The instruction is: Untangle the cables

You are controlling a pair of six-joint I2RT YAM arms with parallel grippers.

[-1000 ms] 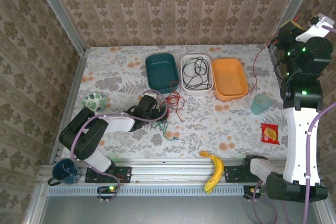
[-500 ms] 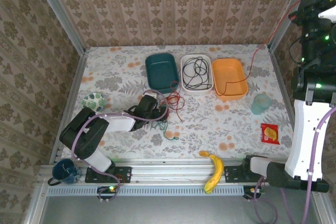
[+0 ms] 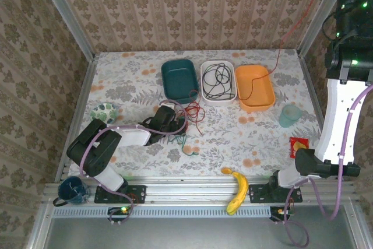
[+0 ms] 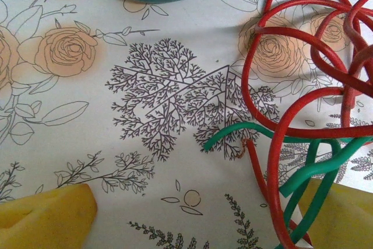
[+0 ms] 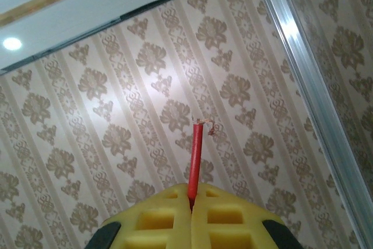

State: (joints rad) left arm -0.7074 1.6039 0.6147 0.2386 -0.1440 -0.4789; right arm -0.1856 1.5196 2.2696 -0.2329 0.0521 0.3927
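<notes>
Our right gripper (image 5: 191,201), clamped on the red cable (image 5: 195,155) high above the orange tray (image 3: 260,83), should descend slowly so the tail coils inside it. Our left gripper (image 4: 192,220) stands spread over the red-and-green tangle (image 4: 245,80), well left of that tray. A second ago the right gripper sat lower, with the tail right of the tray.

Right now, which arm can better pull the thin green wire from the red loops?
Left: the left gripper sits open at the thin green wire and red wire loops; the right gripper, raised high, pinches a red wire end.
</notes>
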